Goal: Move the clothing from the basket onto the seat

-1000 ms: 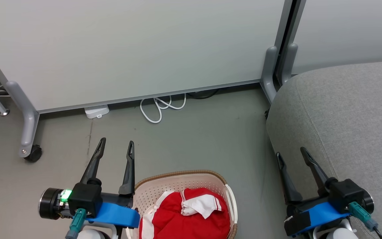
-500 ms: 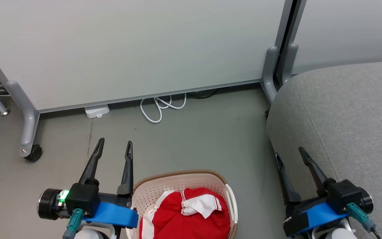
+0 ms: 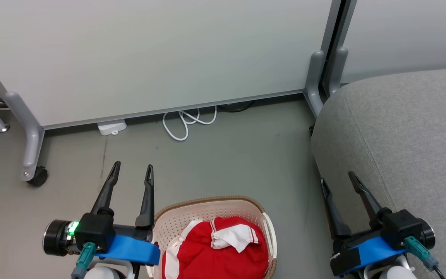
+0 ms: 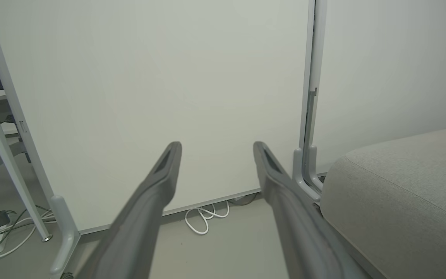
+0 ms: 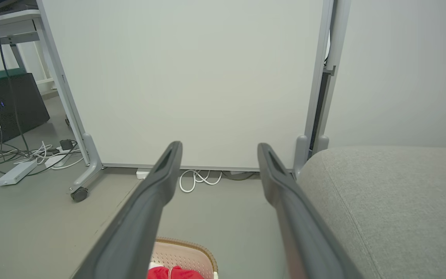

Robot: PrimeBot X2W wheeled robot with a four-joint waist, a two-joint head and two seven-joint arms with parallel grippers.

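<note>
Task's at zero as far as I can see. The clothing [image 3: 207, 259] sits bunched in the basket [image 3: 211, 200], red w/ a white striped bit on top, nothing lifted out. Can't tell from here if it's one garment or two. Basket's on the floor [image 3: 227, 162] right in front of me, btwn the arms. The seat [image 3: 409, 128] is off to my right, no fabric on the part I see. So it's all left to do: reach in, grab, carry over, drop, repeat if needed.

Left jaws: spread wide, holding nothing, just beside the basket's left side, touching nothing. Right jaws: also spread wide, nothing in them, at the seat's near edge; can't tell if they brush the cushion.
</note>
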